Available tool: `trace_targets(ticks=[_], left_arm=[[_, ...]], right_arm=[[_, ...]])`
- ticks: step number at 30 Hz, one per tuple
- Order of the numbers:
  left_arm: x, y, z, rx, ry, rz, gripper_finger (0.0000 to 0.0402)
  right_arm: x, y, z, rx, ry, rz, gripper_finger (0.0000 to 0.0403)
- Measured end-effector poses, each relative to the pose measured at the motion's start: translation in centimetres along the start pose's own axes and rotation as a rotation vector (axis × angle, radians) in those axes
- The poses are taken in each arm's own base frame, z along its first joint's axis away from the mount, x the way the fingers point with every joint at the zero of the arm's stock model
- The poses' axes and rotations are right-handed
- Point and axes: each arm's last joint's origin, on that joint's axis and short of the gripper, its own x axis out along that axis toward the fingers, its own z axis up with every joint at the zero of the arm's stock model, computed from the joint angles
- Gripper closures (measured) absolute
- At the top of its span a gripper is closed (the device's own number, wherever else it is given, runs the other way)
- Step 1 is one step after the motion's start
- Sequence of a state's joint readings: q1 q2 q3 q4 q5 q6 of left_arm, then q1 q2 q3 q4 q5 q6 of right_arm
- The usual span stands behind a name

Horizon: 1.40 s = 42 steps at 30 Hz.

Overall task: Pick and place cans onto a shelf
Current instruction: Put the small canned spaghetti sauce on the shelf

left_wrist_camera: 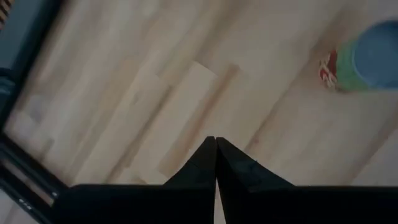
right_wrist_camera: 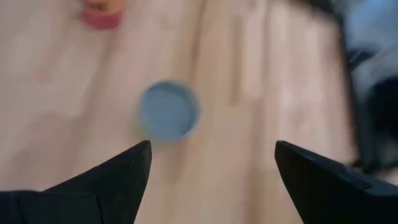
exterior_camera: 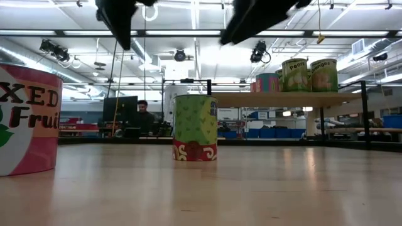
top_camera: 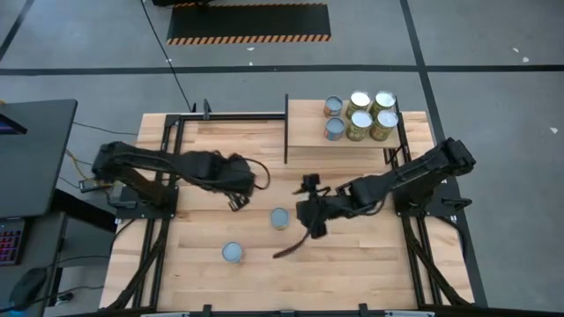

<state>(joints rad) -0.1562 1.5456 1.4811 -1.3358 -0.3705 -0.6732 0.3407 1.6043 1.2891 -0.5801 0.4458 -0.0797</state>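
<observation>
Target can: the small green-and-red tin with a silvery top (top_camera: 279, 217) stands mid-table, just beside the right gripper (top_camera: 310, 217), jaws spread wide, empty.
Left gripper (top_camera: 236, 201): clenched, moving nearby.
Risk: an off-centre descent could tip it.
Room: pale raised wooden shelf (top_camera: 308, 132) has bare space left of six cans.

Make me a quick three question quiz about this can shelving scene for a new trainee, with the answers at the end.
1. How many cans stand on the shelf?
2. True or false: the left gripper is shut and holds nothing.
3. The open right gripper is nearest which can: A, the green-labelled one at mid-table; B, the one nearer the table's front edge?

Key: 1. Six. 2. True. 3. A.
</observation>
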Motion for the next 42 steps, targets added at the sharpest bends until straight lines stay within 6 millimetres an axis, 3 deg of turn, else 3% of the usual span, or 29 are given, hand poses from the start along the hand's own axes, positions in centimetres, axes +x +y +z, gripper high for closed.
trace_targets(ticks=[5, 9, 16, 22, 31, 37, 42], left_arm=[[-3.2, 2.6, -0.9, -0.102, -0.132, -0.009, 0.039], [-4.8, 4.1, -1.5, -0.154, -0.207, -0.017, 0.039], [-5.5, 5.1, -1.7, -0.182, -0.258, 0.0, 0.039], [-5.6, 5.1, -1.7, -0.183, -0.259, -0.002, 0.039], [-5.6, 5.2, -1.8, -0.17, -0.253, 0.003, 0.039], [-5.5, 5.3, -2.1, -0.147, -0.215, 0.012, 0.039], [-5.5, 5.5, -2.4, -0.076, -0.179, 0.027, 0.039]], right_arm=[[3.1, -2.4, -0.7, -0.013, -0.139, -0.069, 0.0054], [4.8, -4.4, -1.1, -0.037, -0.15, -0.094, 0.0054], [10.0, -5.3, -1.3, -0.105, -0.144, -0.062, 0.0054], [12.2, -6.5, 0.3, -0.003, -0.043, 0.036, 0.0054], [13.3, -5.8, 0.7, 0.015, 0.168, 0.228, 0.0054], [11.0, -5.3, 0.3, 0.166, 0.293, 0.28, 0.0054], [8.4, -3.7, 1.2, 0.293, 0.267, 0.611, 0.0054]])
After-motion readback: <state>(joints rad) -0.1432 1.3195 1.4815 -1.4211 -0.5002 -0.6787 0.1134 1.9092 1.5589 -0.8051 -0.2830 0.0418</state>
